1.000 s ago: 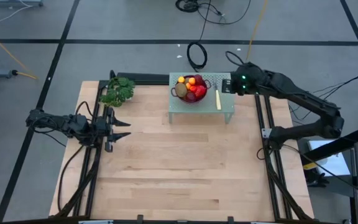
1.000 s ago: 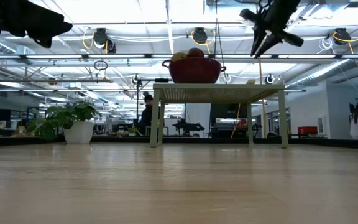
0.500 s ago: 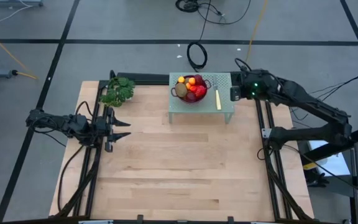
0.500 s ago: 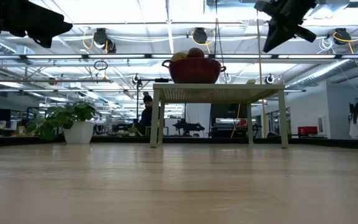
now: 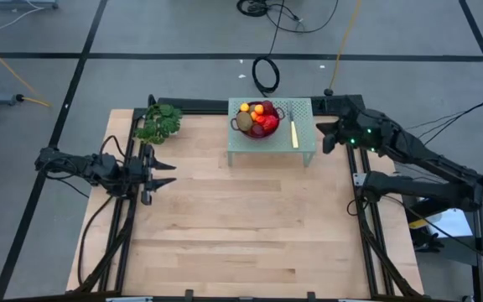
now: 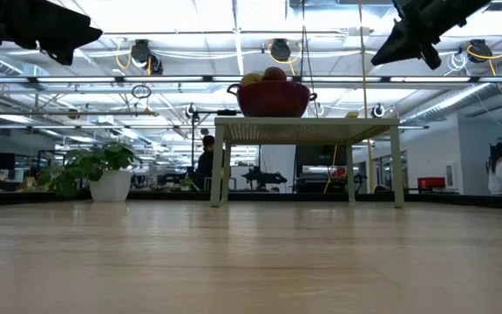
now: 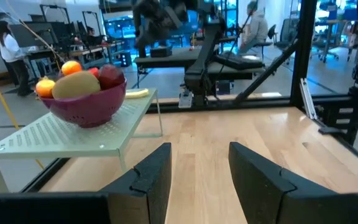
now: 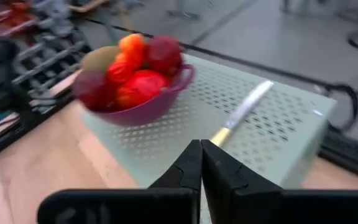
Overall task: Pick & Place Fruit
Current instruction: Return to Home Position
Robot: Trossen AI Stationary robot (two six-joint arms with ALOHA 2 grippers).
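Right hand was closed on nothing and hung just off the right edge of the pale green perforated metal shelf at the far side of the light wooden tabletop. Small mixed fruit, red, orange and one brown-green oval, sat piled in the violet plastic strainer bowl on the shelf's left half. So the fruit lay left of this hand, the nearer one by far. Between them lay the slim yellow-handled table knife, long axis running near to far. Left hand was open and waited well apart at the tabletop's left edge. Compared with a second earlier, the right hand had drawn back from over the shelf's far right part, going right and nearer. Fruit, bowl, knife and left arm had not shifted. Fruit and knife were still there to pick.
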